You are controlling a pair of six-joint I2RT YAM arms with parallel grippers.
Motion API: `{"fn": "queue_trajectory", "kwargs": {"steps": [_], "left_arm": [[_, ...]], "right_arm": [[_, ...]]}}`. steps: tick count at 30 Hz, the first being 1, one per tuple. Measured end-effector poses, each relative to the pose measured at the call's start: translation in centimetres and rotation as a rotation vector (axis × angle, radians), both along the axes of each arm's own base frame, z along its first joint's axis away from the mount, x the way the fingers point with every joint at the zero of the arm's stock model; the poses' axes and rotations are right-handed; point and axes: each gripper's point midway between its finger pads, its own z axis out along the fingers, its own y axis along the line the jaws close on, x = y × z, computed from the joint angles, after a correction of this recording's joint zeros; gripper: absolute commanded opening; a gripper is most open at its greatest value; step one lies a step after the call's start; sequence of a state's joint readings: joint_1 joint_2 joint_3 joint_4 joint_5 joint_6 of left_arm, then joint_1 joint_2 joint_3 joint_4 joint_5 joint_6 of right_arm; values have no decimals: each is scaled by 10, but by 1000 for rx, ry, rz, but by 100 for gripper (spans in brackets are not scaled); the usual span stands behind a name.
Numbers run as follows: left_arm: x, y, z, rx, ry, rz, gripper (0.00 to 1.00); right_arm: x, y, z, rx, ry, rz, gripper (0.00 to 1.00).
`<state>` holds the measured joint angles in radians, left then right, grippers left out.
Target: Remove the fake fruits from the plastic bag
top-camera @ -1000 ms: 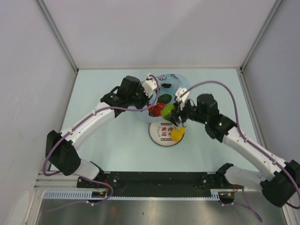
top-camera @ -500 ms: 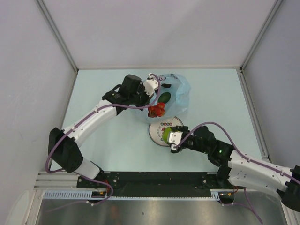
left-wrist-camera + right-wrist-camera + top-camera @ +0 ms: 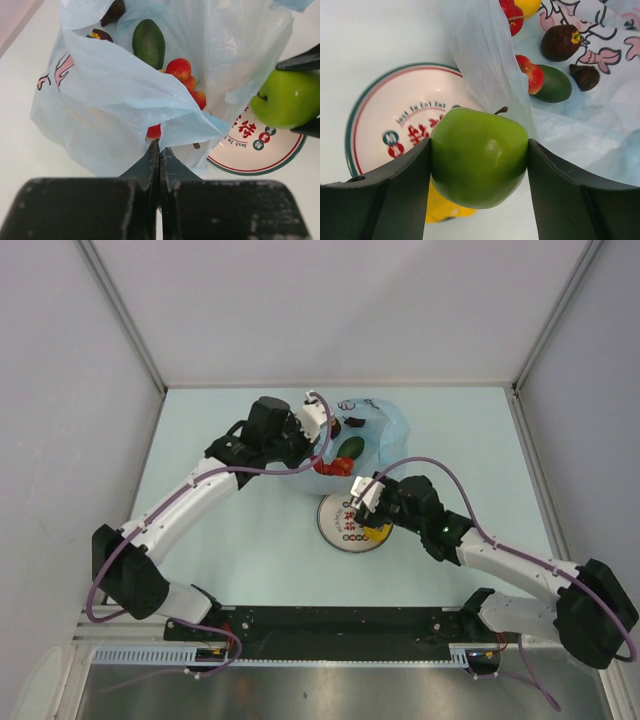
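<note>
A: Where is the fruit, reckoned from the right pincer?

B: The glossy green plastic apple sits squarely between the two fingers of the right pincer. The jaws stand wide and press on its opposite sides, and its stem points ahead of the fingertips. A yellow plastic fruit peeps out from under the apple.

A: And the others?

B: They are just ahead of that pincer, inside the thin translucent light-blue plastic bag. There is a cluster of red plastic berries touching a dark green oval fruit, and two dark brown fruits lie further ahead. A fold of the bag runs down close to the apple's stem; whether it touches, I cannot tell.

A: What lies below the pincer?

B: The round white plate with red lettering. The apple is over its rim on the bag's side. The apple is held up and rests on nothing.

A: The left pincer?

B: The left pincer is closed tight, with a fold of the bag's film nipped between its fingertips. The berries are just beyond its tips, with the dark green fruit past them. The apple shows off to one side, well apart from it.

A: Underneath it all?

B: A pale green table carries both the bag and the plate.
</note>
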<state>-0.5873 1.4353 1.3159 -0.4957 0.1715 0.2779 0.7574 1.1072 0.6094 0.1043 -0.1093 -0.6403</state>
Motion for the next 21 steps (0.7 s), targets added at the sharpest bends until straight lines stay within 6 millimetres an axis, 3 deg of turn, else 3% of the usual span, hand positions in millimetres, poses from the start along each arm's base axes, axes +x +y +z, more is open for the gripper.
{"fn": "queue_trajectory", "kwargs": {"steps": [8, 15, 21], "left_arm": [[4, 15, 0, 0, -1, 38, 0], [7, 17, -3, 6, 7, 46, 0], [8, 19, -4, 3, 12, 56, 0]], "right_arm": [[6, 40, -7, 175, 51, -100, 0], [8, 42, -37, 212, 82, -153, 0], [15, 50, -40, 280, 97, -181, 0]]}}
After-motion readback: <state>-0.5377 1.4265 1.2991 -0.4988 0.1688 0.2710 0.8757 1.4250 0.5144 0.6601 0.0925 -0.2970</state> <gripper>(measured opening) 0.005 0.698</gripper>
